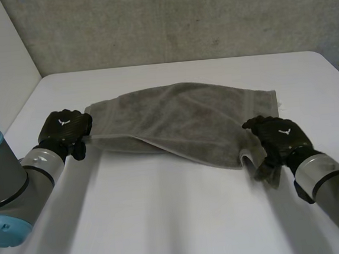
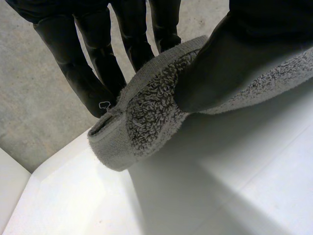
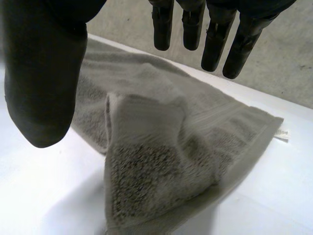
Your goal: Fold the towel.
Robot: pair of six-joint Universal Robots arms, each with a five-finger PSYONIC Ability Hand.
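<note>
Grey towel, white table — left robot hand pinches corner, right robot hand spread.

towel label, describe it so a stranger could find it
A grey towel lies on the white table. At its far corner on the right hand's side a small white label sticks out, the only white bit on it.

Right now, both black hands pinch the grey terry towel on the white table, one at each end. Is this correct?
Not quite: only the left hand pinches the grey terry towel. The right hand is open above its end, fingers straight, as the right wrist view shows.
</note>
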